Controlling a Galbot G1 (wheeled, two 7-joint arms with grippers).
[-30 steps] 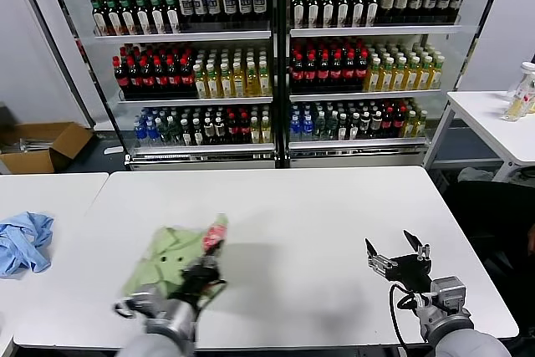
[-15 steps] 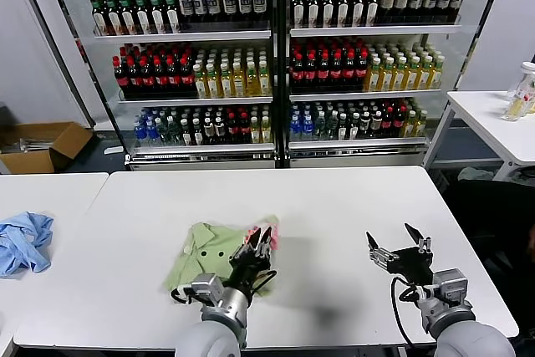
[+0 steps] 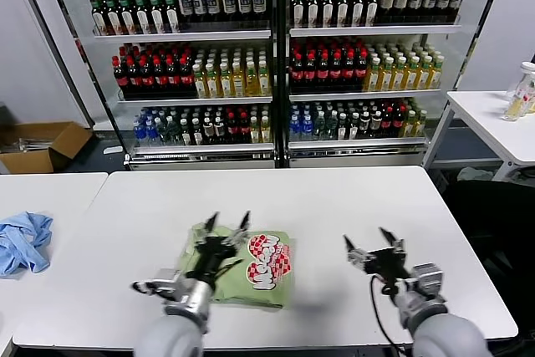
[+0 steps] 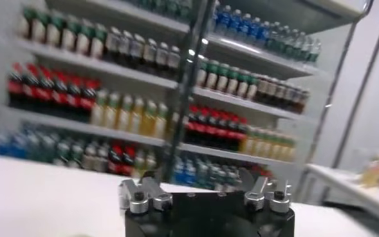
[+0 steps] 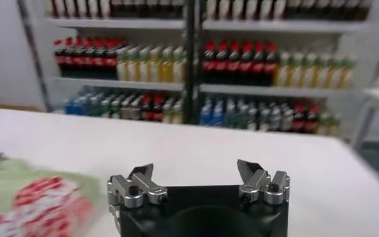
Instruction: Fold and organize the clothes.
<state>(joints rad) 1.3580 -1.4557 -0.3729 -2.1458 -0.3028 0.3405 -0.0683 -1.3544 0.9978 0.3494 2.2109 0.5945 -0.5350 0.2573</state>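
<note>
1. Hovering over the near-left part of the shirt, the left claw (image 3: 226, 225) has its fingers spread wide and grips nothing; its wrist view shows both jaws apart with only shelves beyond.
2. The right claw (image 3: 372, 248) is likewise spread wide and empty, held above bare tabletop (image 3: 334, 198) just right of the garment.
3. The polo shirt (image 3: 251, 261) lies in a compact, roughly folded bundle at the near middle of the tabletop, checkered print (image 3: 269, 261) facing up.
4. Likely risk: if the left claw drops or swings sideways with its jaws apart, a finger could snag the top layer and drag the fold open, since loose cloth probably slides easily on the smooth surface.
5. The bundle sits fairly near the front edge; a push toward the robot could send it off the tabletop.
6. If the right claw reaches in low for a further tidy, it may pinch only one layer, lifting and unfolding the shirt.
7. The blue cloth (image 3: 23, 242) on the neighbouring table lies well apart and seems out of harm's way.
</note>
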